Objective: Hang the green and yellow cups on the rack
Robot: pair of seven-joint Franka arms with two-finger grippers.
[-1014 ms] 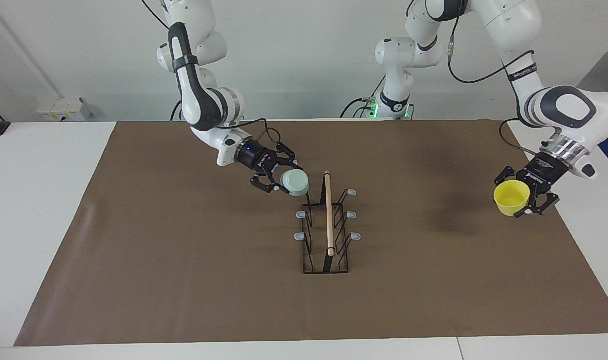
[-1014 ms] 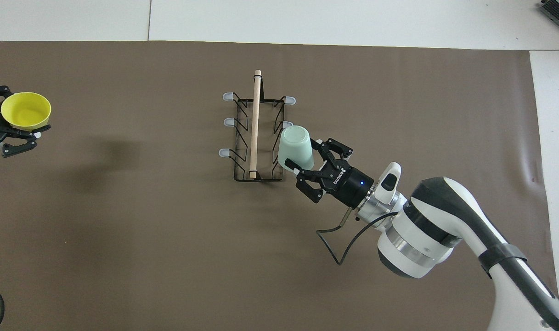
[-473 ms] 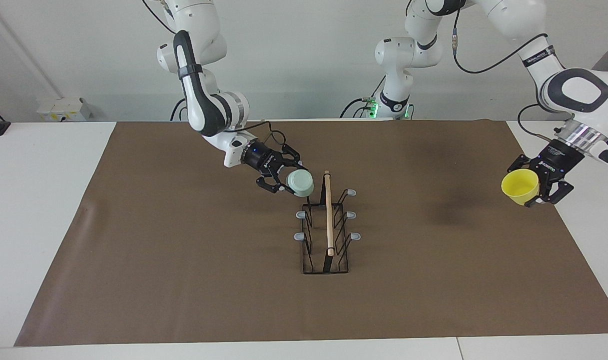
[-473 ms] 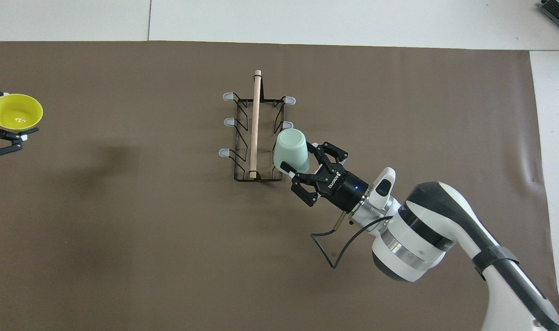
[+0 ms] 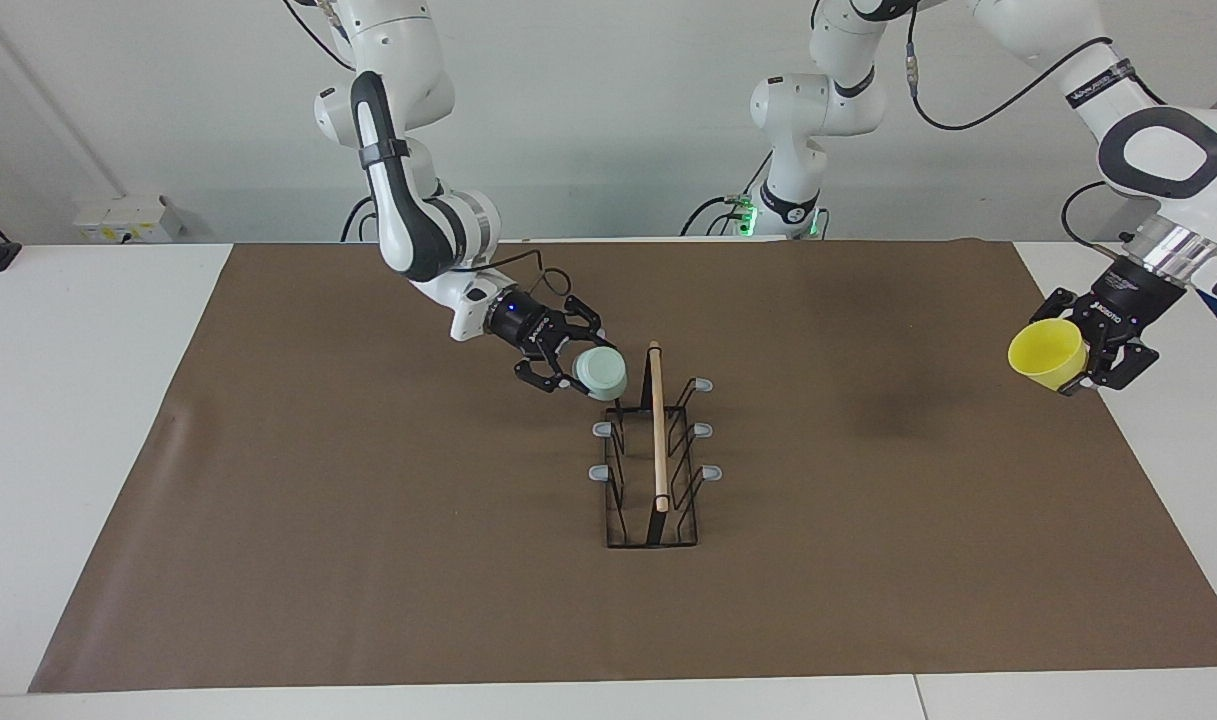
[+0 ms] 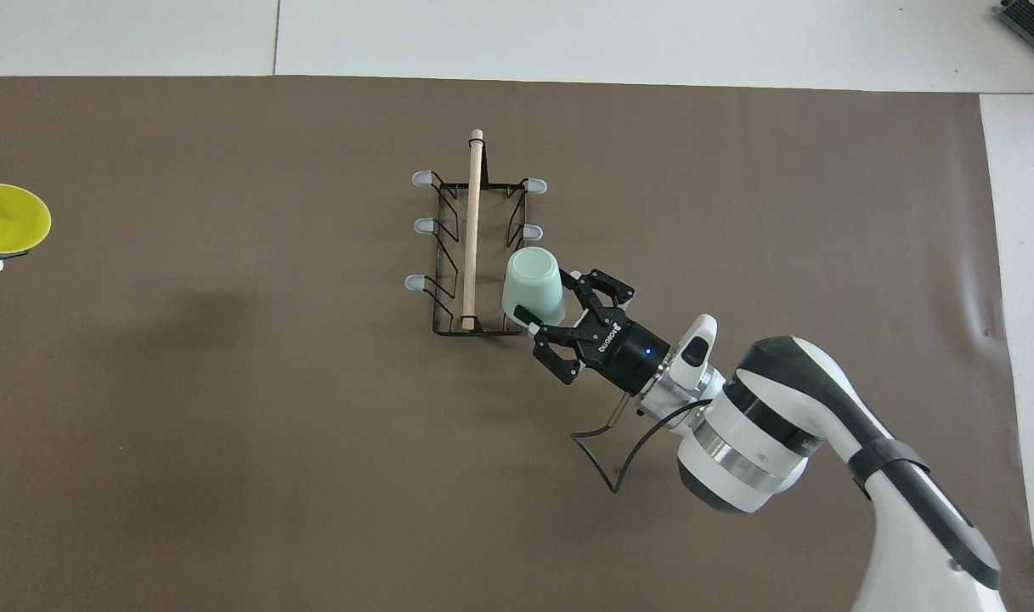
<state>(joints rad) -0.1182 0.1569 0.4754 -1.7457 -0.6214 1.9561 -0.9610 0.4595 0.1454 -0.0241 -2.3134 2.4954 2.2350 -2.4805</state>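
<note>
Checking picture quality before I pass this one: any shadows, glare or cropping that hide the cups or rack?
Facing view: even light, a soft dark shadow on the brown mat below the yellow cup; rack and green cup clear. Overhead view: no glare, but the frame edge crops the yellow cup and nearly all the left gripper.

Brightness: even and bright in both views; white walls and white tabletop point(image 5: 78, 400) read clean without burn-out
Light source: seemingly from above; diffuse, no hard beam visible
Shadows: soft-edged dark patch on the matte brown paper mat point(image 5: 898, 415), also seen in the overhead view point(image 6: 202, 297); faint shadow on the mat under the narrow black wire rack with its light wooden rod point(image 5: 656, 440)
Glare: none on the mat; mild sheen on the glossy white arm shells point(image 6: 742, 442)
Focus: sharp throughout; no motion blur
Distortion: mat edges look straight in both views
</note>
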